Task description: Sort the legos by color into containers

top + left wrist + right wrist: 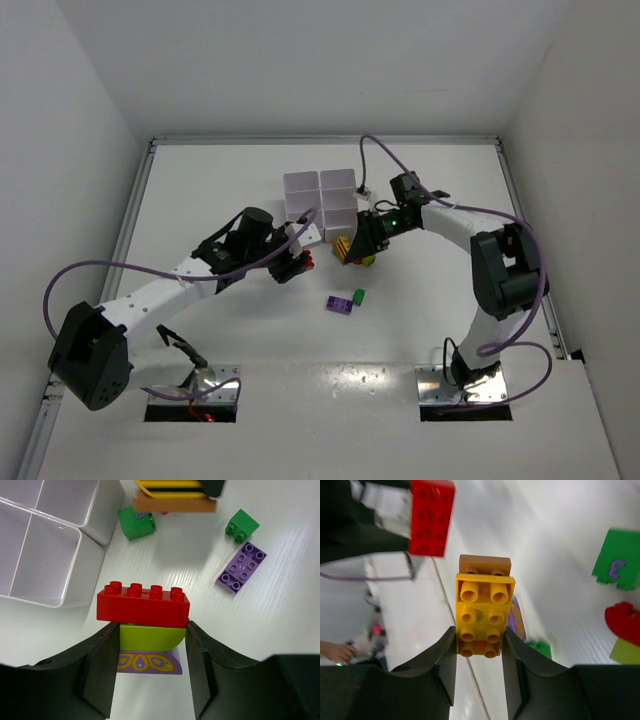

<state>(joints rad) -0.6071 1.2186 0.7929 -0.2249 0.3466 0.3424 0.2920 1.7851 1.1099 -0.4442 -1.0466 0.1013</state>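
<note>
The white six-compartment plastic container block [303, 186], upper centre of the top view, looks empty: sorting seems barely begun. The left gripper [150, 642] is clenched on a red-over-lime plastic brick stack [143, 607], long axis across the frame. The right gripper [479, 647] grasps a yellow-on-orange plastic brick stack [485, 605], long axis vertical, studs toward the camera. A flat purple plastic plate [338, 303] and small green plastic brick [359, 296] lie loose mid-frame

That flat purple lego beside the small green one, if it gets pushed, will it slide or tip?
The purple plate lies flat, studs up, so it would probably slide on the smooth table rather than tip. It looks like rigid plastic, so it is likely stiff and light. Its thin edges may be hard to pinch.
</note>
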